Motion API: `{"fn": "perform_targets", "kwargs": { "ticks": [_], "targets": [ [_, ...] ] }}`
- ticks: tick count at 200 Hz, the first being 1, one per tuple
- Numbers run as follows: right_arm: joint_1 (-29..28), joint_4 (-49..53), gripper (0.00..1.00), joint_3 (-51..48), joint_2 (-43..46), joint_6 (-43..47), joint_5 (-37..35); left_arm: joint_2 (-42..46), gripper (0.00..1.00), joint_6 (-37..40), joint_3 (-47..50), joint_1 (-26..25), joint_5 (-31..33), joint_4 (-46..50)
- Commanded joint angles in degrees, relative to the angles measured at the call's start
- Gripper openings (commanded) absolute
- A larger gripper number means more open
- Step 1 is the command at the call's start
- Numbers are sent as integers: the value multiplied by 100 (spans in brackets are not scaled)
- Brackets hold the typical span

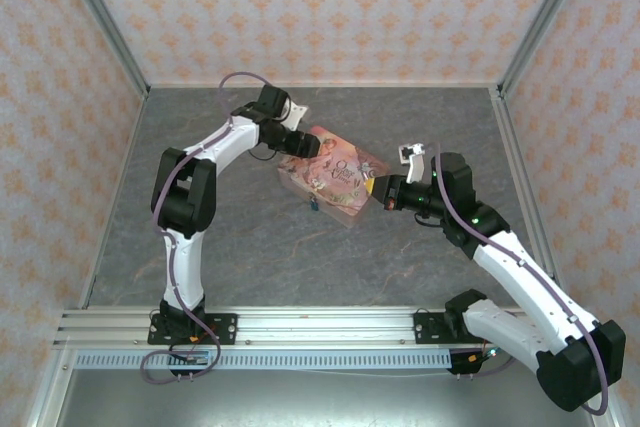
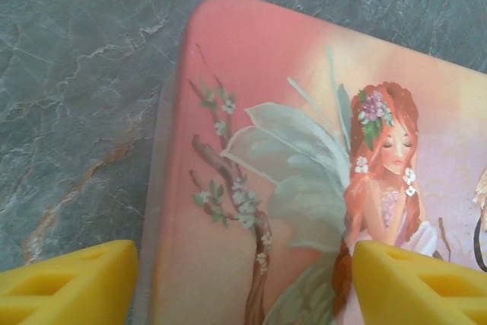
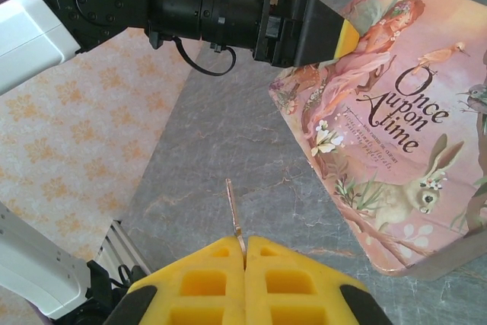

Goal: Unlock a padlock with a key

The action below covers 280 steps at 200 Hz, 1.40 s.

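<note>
The tiny blue-teal padlock (image 1: 314, 205) hangs at the near edge of the pink picture-printed box (image 1: 333, 175). My right gripper (image 3: 245, 253) is shut on a thin metal key (image 3: 232, 209) whose blade sticks out forward over the table. In the top view the right gripper (image 1: 376, 190) sits at the box's right end. My left gripper (image 2: 243, 287) is open over the box's far-left corner (image 2: 251, 112), one yellow finger (image 2: 72, 283) off the box's side and the other above the lid. From the right wrist the left gripper (image 3: 335, 36) is at the box's corner (image 3: 396, 127).
The grey marbled table (image 1: 230, 247) is walled by patterned panels on three sides. An aluminium rail (image 1: 320, 327) with both arm bases runs along the near edge. Open floor lies in front of the box.
</note>
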<state>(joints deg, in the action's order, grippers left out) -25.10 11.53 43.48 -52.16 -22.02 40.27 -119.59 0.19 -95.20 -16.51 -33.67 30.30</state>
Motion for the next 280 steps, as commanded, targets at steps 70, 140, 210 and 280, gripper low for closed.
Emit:
{"fn": "perform_targets", "kwargs": {
  "ticks": [70, 140, 210, 280],
  "targets": [
    [-29, -195, 1, -7, -157, -59, 24, 2349, 82, -470, 918, 305, 398, -602],
    [-24, -917, 1, 165, -1072, -147, 253, 4141, 81, -1477, 3341, 233, -316, -1554],
    [-25, -1175, 1, -326, -1094, -348, -292, 4216, 76, -2503, 5476, -357, -466, -4161],
    [-25, -2119, 1, -689, -1203, -690, -300, 3636, 75, -2103, 5820, -640, -400, -4885]
  ]
}}
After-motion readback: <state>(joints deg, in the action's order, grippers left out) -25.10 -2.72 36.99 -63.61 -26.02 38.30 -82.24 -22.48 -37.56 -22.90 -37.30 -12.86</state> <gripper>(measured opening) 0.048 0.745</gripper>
